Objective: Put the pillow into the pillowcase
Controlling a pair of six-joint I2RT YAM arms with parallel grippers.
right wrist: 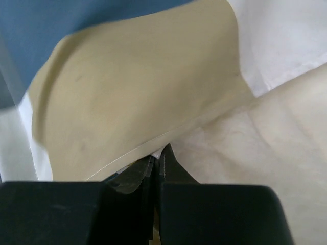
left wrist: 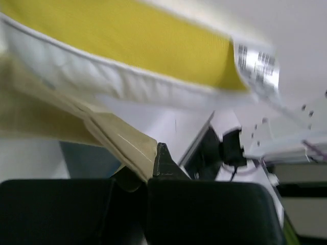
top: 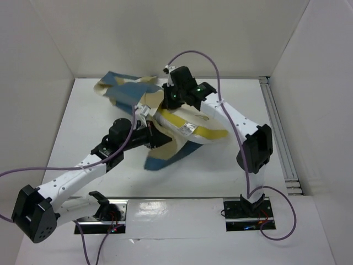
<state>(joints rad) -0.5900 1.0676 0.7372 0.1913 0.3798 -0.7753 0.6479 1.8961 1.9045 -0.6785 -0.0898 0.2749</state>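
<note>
1. Across the middle of the white counter, seen from above, the pillowcase sprawls in rumpled blue, tan and white blocks. It runs from the upper left toward the centre, with one blue flap trailing at lower centre.
2. Right of centre lies the pillow, plump and cream with broad yellow bands. Its left end meets the cloth and most of its length is bare. How far it sits inside the sack cannot be told.
3. At the bottom of the left wrist view, the left claw is pressed together on a tan hem of the pillowcase, just under the pillow's raised edge.
4. At the bottom of the right wrist view, the right claw is likewise pinched on a tan fold of the same cloth. From above, it sits at upper centre.
5. The step in hand appears to be holding the sack's mouth by two hems so it can be drawn over the pillow, and the job looks barely begun. The next move calls for both claws to keep their pinch, hold the hems apart and pull the mouth toward the right of the frame along the pillow. The limp cloth may bunch or slip.
6. A small white printed label hangs off the pillow's edge at the upper right of the left wrist view.
</note>
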